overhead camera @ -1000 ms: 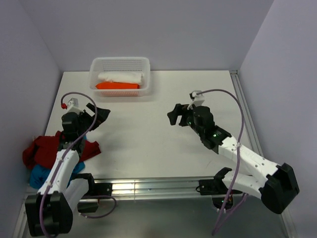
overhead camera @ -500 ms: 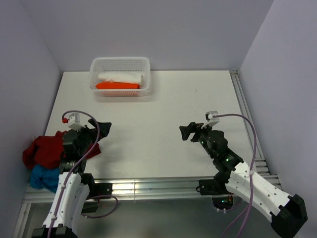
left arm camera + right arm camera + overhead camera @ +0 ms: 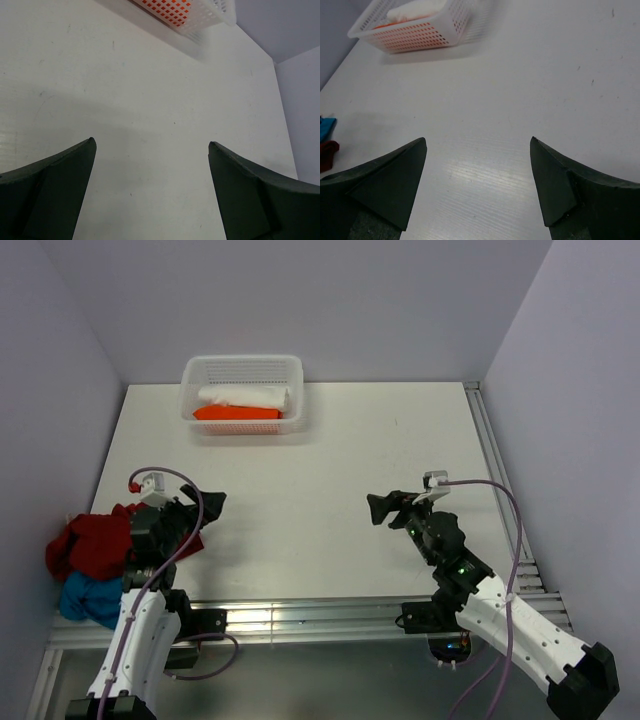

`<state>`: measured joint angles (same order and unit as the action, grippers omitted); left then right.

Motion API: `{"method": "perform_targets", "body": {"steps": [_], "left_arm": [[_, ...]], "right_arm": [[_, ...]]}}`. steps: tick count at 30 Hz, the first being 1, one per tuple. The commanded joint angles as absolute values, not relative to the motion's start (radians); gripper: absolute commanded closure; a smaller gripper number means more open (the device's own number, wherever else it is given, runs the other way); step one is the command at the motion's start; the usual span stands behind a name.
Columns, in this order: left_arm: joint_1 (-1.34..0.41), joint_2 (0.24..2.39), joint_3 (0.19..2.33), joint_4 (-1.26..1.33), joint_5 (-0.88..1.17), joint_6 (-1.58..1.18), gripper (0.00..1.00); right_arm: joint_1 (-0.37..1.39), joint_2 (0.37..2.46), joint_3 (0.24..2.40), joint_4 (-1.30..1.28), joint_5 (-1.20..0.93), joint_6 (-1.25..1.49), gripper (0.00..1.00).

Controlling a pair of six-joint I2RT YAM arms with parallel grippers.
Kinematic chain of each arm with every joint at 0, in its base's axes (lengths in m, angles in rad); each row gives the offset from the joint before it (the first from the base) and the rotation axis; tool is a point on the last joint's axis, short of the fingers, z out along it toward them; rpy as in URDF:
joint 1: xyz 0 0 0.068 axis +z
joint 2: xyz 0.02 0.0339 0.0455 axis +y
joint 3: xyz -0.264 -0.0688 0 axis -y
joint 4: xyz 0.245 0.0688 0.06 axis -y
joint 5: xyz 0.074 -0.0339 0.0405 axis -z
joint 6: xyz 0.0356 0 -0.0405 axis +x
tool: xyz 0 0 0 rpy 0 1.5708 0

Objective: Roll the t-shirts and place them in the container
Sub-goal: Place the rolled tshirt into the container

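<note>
A rolled white t-shirt [image 3: 243, 397] and a rolled orange t-shirt [image 3: 236, 413] lie in the white perforated basket [image 3: 243, 364] at the back left. A dark red t-shirt [image 3: 90, 545] and a blue t-shirt [image 3: 85, 595] are heaped loose at the table's left near edge. My left gripper [image 3: 205, 502] is open beside the red cloth, holding nothing, with only bare table between its fingers [image 3: 60, 175]. My right gripper [image 3: 383, 507] is open over bare table right of centre. In the right wrist view the basket [image 3: 420, 35] is far ahead and the blue t-shirt [image 3: 326, 127] shows at the left edge.
Purple walls close in the table on the left, back and right. A metal rail [image 3: 495, 470] runs along the right edge and another [image 3: 300, 615] along the near edge by the arm bases. The basket's corner [image 3: 210, 12] shows in the left wrist view.
Both arms have drawn back toward the near edge, the right one also shifting right. Both grippers stayed open and the t-shirts have not moved.
</note>
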<state>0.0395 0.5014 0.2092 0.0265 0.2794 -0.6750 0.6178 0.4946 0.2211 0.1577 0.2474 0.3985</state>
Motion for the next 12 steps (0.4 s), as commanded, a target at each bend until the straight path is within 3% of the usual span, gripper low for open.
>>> {"method": "perform_targets", "body": {"steps": [1, 12], "left_arm": [[0.038, 0.492, 0.199, 0.069, 0.282, -0.672, 0.01], [0.038, 0.528, 0.213, 0.058, 0.236, -0.678, 0.01]], "right_arm": [[0.623, 0.465, 0.212, 0.203, 0.276, 0.399, 0.1], [0.624, 0.466, 0.212, 0.21, 0.262, 0.402, 0.09]]}}
